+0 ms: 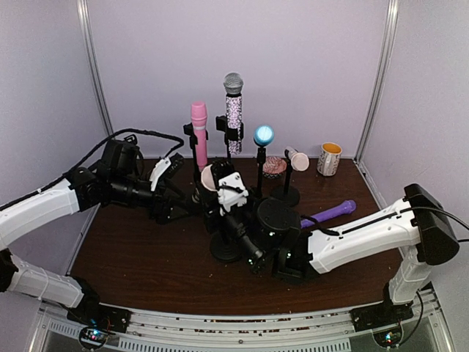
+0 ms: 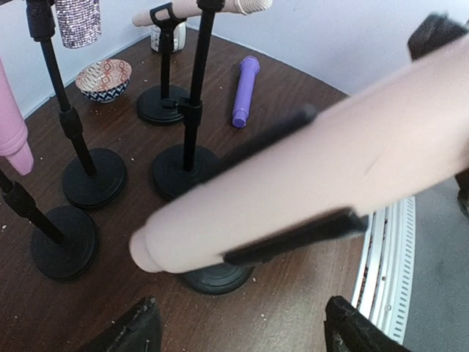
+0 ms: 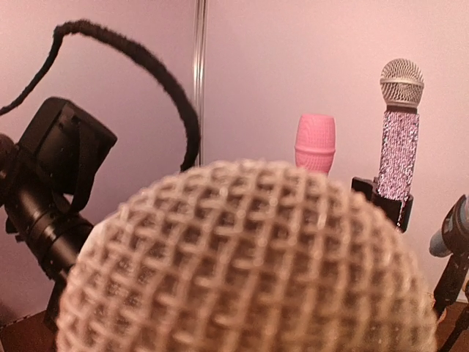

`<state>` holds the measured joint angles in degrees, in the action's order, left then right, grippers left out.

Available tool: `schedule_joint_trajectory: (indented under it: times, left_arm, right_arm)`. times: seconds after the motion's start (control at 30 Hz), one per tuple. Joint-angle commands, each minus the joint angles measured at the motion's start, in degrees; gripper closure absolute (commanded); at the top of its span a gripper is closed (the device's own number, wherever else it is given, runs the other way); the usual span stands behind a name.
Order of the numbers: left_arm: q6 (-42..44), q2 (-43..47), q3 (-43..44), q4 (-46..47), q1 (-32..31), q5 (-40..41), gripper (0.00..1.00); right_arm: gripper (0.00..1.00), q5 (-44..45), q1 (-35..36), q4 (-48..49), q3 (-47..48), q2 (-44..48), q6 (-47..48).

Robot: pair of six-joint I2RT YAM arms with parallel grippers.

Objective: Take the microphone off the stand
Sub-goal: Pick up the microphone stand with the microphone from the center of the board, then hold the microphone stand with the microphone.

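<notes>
A pale beige microphone [image 1: 208, 178] lies tilted in the black clip [image 2: 293, 238] of a stand whose round base [image 2: 216, 280] rests on the table. Its body [image 2: 308, 169] crosses the left wrist view with its tail end at lower left. My left gripper [image 2: 245, 334] is open just below that tail, touching nothing. My right gripper [image 1: 220, 189] reaches in from the right at the head end. Dark finger shapes [image 2: 440, 33] sit on both sides of the body. The mesh head [image 3: 249, 271] fills the right wrist view and hides the right fingers.
Behind stand other microphones on stands: a pink one [image 1: 198, 121], a glittery one [image 1: 234, 103], a blue-headed one [image 1: 263, 135] and a small beige one [image 1: 297, 158]. A purple microphone [image 1: 330, 213] lies on the table. A patterned bowl [image 1: 275, 166] and a mug [image 1: 329, 158] sit at the back right.
</notes>
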<state>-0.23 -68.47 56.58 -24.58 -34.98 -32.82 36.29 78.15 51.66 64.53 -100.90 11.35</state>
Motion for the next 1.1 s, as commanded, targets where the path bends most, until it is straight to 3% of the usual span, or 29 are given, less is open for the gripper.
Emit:
schedule_joint_trajectory:
  times: [0.0,0.17,0.33,0.5,0.63,1.07]
  left_arm:
    - [-5.5,5.0,-2.7,5.3,-0.1,-0.2,0.25]
    - [-9.9,9.8,-7.6,10.1,0.0,1.1,0.28]
    - [-9.9,7.0,-8.2,17.4,0.0,2.0,0.28]
    - [-10.3,4.7,-9.1,22.9,0.2,2.8,0.22]
    - [-6.8,4.3,-9.0,24.3,0.4,1.5,0.21]
    - [1.6,1.6,-10.0,26.4,0.4,0.2,0.28]
  right_arm:
    - [1.00,4.1,0.4,10.2,7.5,-1.4,5.1]
    - [1.00,4.0,0.4,7.9,14.6,-4.9,1.0]
    - [1.00,3.7,0.3,6.1,16.2,-6.3,-4.9]
    - [1.00,5.7,-0.3,6.9,11.8,-4.2,-8.1]
    - [1.00,-2.2,-2.3,9.2,5.0,-1.0,-16.6]
    - [1.00,-11.9,-3.5,5.7,3.9,-0.3,-21.8]
